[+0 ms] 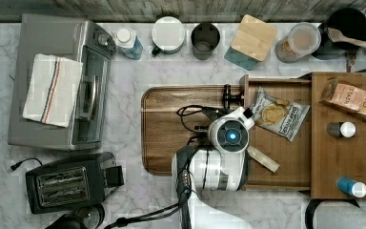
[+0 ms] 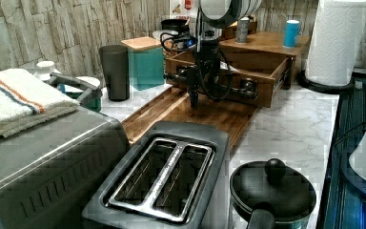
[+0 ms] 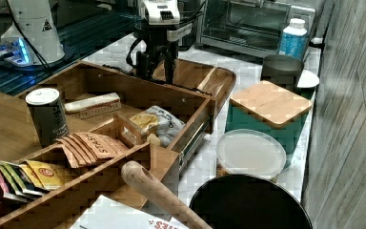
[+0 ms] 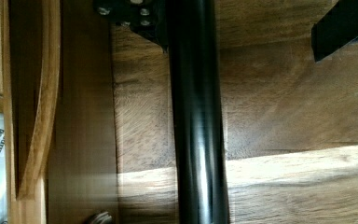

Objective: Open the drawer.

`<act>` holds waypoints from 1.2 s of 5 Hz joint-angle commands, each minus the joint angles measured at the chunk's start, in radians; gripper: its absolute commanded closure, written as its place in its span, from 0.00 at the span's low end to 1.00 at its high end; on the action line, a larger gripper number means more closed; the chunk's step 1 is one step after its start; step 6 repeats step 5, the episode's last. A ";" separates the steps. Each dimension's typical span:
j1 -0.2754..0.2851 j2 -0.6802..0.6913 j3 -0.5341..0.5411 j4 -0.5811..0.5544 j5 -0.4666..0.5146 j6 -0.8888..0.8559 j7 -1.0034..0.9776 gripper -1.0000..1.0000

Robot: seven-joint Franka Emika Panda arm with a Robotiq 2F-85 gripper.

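drawer [image 1: 286, 157] pulled out; its bar handle [image 4: 196, 121] between the spread jaws

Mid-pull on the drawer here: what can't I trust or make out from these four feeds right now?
- Gripper grip: the wrist view shows the black bar handle but no contact; the fingers are too small elsewhere.
- Top view: the arm hides most of the handle and the drawer front.
- Right view: the drawer's front wall hides the handle.
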 commanded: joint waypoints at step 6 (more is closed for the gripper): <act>0.147 -0.064 0.194 0.043 0.005 -0.014 0.031 0.00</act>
